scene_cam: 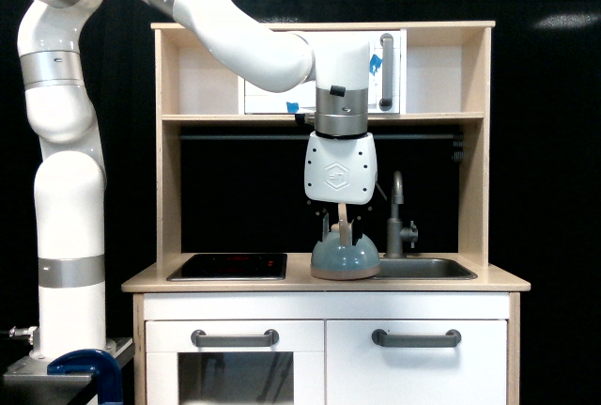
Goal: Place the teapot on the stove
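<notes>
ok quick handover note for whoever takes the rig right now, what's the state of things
Gripper: directly above the teapot, fingers down around its upright wooden loop handle; whether they have closed on it cannot be told from this view.
Teapot: sitting on the wooden countertop, between the stove and the sink, not lifted.
Stove: nothing on it, at the exterior view's left of the teapot.
Done: the arm is positioned over the handle.
Left: confirm the grasp, lift, carry the teapot toward the exterior view's left, set it on the stove, release.
</notes>
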